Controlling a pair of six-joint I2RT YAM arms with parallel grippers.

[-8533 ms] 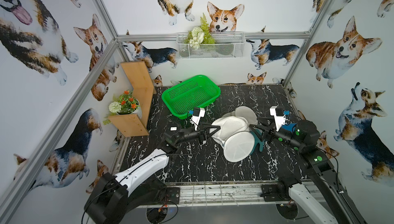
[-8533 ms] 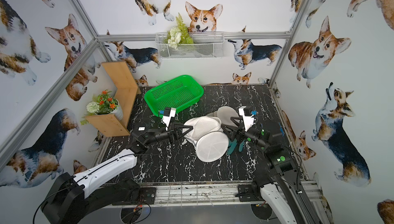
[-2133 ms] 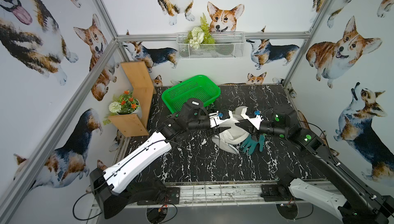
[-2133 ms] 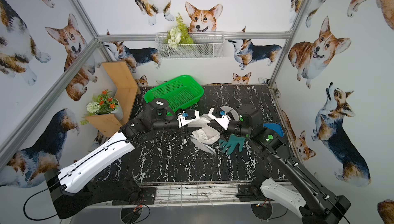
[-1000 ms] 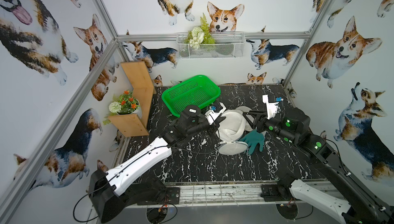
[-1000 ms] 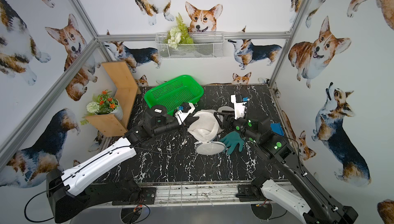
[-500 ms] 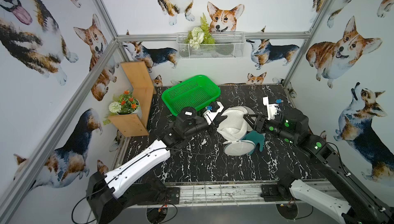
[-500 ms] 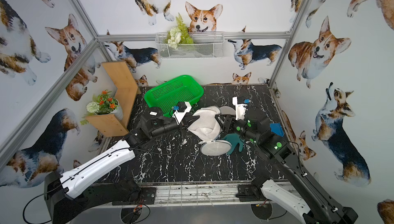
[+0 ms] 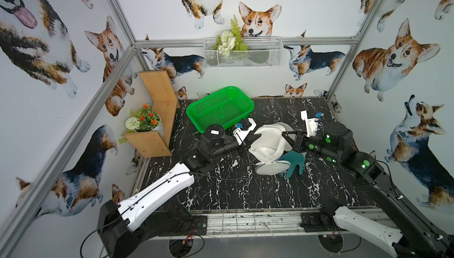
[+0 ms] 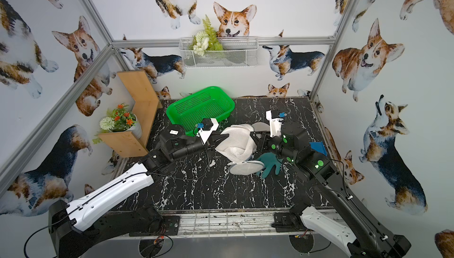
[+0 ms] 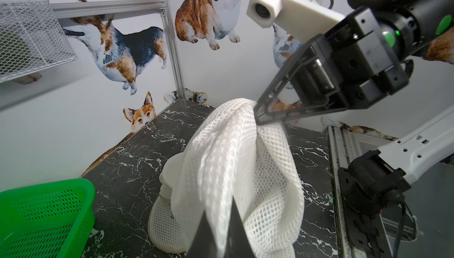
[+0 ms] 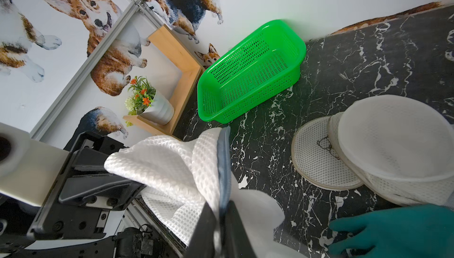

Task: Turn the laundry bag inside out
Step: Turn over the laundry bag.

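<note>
Left of centre, above the table (image 9: 221, 195), clamping the left gripper (image 9: 255, 138) on a fold of the bag (image 9: 269, 141), jaws closed tight on mesh. Holding that mesh lifted mid-table, just right of the basket (image 9: 231, 88), with the round base hanging above the marble. Pinching the opposite side with the right gripper (image 9: 286, 137), jaws likewise closed flat on fabric. Leaving the glove (image 9: 293, 164) lying on the table, below the right gripper.

Judging progress as partway: gripping both sides done, mesh bunching and folding over itself, possibly part-inverted, though struggling to tell inner face from outer here. Still needing the wall drawn fully through and over the base.

Differing from a second ago: closing the right jaws, then standing open at the bag, on the mesh; keeping the left grip unchanged. Differing from far earlier too: carrying the bag with both grippers, then held up by the left alone.
</note>
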